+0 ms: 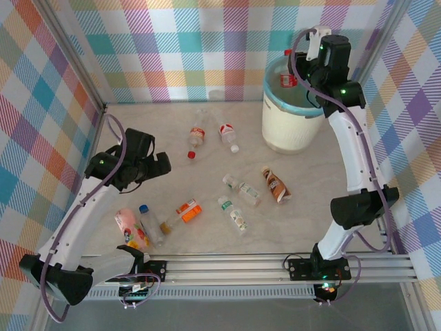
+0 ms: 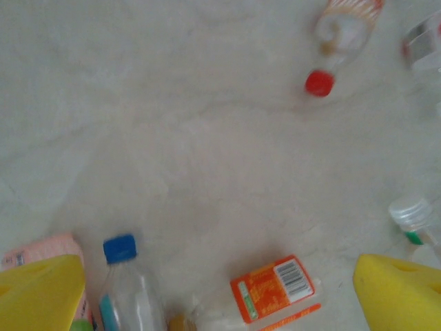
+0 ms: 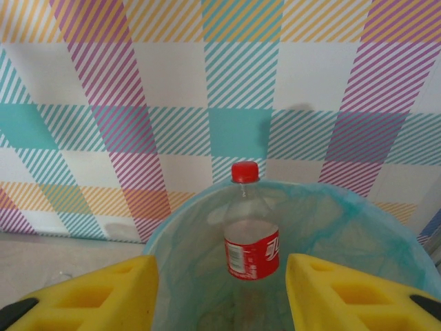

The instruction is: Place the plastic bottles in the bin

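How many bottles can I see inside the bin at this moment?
1. A red-capped bottle with a red label stands upright inside the bin, its cap above the rim. Others may lie hidden lower down in the bin.

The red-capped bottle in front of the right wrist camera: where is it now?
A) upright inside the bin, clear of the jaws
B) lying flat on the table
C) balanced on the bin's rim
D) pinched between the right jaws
A: in the right wrist view the red-capped bottle stands upright within the bin and its blue liner, with a visible gap to each of the right jaws.
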Tool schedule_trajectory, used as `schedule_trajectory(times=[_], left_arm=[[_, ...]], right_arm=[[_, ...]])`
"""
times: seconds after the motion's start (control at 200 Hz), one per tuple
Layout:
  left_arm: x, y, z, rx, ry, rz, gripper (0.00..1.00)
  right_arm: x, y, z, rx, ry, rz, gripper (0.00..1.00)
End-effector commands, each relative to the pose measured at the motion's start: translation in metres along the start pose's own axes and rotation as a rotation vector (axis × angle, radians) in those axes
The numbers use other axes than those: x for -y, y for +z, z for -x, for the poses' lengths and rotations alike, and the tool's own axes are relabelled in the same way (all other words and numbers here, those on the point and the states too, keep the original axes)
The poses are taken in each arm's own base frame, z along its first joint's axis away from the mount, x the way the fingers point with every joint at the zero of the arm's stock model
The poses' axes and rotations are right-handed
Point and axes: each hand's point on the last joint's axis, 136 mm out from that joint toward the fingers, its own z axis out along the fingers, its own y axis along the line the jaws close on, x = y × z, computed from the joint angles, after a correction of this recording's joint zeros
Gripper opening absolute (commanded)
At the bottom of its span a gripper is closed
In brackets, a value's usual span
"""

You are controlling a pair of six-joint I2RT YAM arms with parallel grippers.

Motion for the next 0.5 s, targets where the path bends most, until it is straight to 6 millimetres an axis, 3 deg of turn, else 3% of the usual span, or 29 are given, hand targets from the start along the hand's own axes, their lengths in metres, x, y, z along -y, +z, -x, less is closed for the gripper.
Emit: schedule_trajectory(times=[0.0,0.18,0.495], left_arm=[[-0.016,0.01,-0.036,-0.143,-0.098,0.02,1.0],[-0.035,0.022,-0.071,-0.254,-0.201,0.049,1.0],[-0.064,0.021,-0.116,-0.36,-0.285,0.152,0.99]], right_arm=[[-0.007,-0.015,0.011,0.044,0.026,0.037,0.52],[-0.013,0.001,-0.016,-0.063,0.085,0.065,0.55],[-0.059,0.012,-0.064,-0.17,0.094,0.178,0.56]])
